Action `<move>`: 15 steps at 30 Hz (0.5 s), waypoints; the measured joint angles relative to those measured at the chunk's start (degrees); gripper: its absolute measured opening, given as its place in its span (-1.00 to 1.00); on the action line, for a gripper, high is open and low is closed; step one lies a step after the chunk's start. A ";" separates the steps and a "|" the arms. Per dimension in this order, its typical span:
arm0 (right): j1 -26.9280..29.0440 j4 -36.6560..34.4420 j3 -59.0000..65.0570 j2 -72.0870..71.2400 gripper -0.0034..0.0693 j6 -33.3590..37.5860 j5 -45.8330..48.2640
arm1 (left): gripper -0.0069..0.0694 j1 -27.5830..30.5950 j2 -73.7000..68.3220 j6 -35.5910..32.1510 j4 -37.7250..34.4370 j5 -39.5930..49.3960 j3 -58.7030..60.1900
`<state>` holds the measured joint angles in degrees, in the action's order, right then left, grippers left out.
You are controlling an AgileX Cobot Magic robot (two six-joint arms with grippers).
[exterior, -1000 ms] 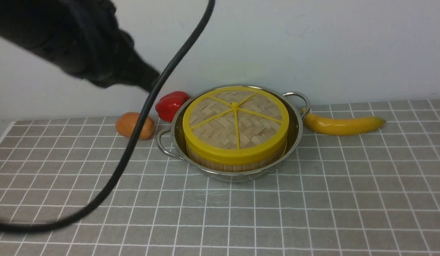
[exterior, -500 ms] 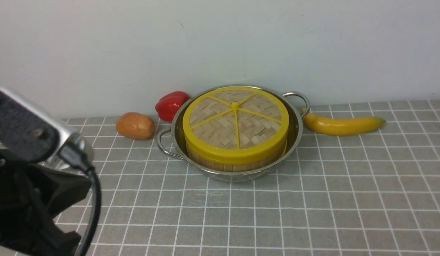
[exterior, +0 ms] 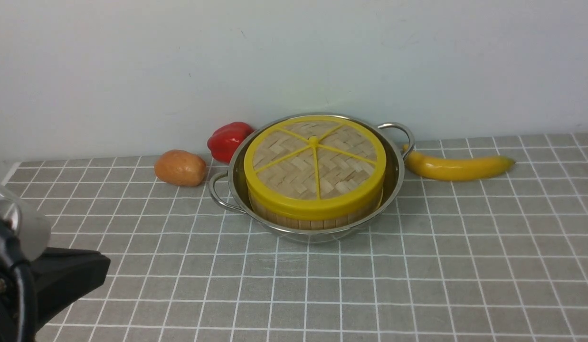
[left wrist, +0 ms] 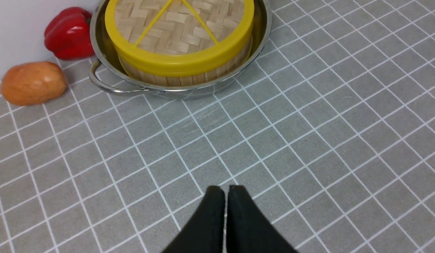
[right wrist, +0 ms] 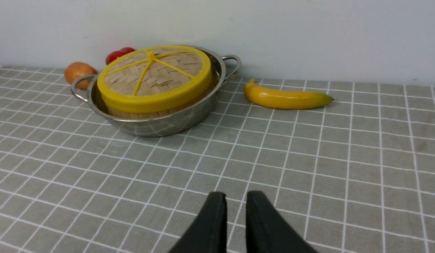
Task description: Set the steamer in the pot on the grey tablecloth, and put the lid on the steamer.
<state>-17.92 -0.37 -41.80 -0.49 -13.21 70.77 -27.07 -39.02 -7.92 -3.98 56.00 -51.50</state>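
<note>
The left claw (left wrist: 226, 192), pressed all but together, and the right claw (right wrist: 235, 197), slightly parted, were both empty. Beyond, toward the far wall, the steamer (exterior: 303, 223) sat in the pot (exterior: 400, 185), lid (exterior: 294, 176) on top. A low sweep by the left arm (exterior: 68, 280) could have snagged the pot's left handle (exterior: 220, 202), jolting the finished stack.

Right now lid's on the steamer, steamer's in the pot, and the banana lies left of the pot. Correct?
Not quite: the banana lies right of the pot, as the front view shows. The lid is on the steamer, and the steamer is in the pot.
</note>
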 joint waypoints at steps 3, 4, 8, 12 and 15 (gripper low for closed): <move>0.00 -1.63 0.00 0.00 -0.59 0.00 0.00 | -0.79 0.73 0.42 -1.57 2.98 -0.64 0.82; 0.00 -2.50 0.00 0.00 -0.58 0.00 0.00 | -0.79 2.04 1.05 -1.86 4.43 -1.34 1.76; 0.00 -4.63 0.00 0.00 -0.55 0.00 0.00 | -0.76 12.61 7.90 -1.84 7.84 -12.11 10.86; 0.00 -6.32 0.00 0.00 -0.53 0.00 0.00 | -0.74 20.33 15.88 -1.67 7.57 -24.86 22.07; 0.00 -6.86 0.00 0.00 -0.50 0.00 0.00 | -0.73 24.82 22.74 -1.30 6.11 -31.98 31.81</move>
<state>-17.92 -7.23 -41.80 -0.49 -13.21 70.77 -2.25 -16.28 -9.21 2.13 24.02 -19.69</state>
